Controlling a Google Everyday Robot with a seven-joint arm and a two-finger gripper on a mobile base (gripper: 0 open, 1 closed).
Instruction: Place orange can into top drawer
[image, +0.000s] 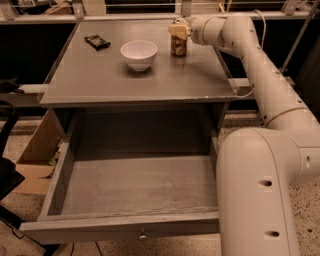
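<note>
Small orange-brown and gold cylindrical can with a silver top (178, 46) stands upright at the back right of the grey wooden table (125, 82), just right of the round white bowl (139, 54); a dark flat wrapper (97, 42) lies at the back left. The white arm's pincer (178, 29) sits on the can's top, at or touching the rim; cannot tell if it is spread or pinching the can. The wide shallow grey top drawer (135, 187) with a small round metal knob (143, 235) is pulled fully out below the table, nothing in it. Step: grasping the can, transfer not yet begun. Next move likely calls for a firm hold, a lift clear of the bowl, then a carry forward past the table edge and down into the drawer.
</note>
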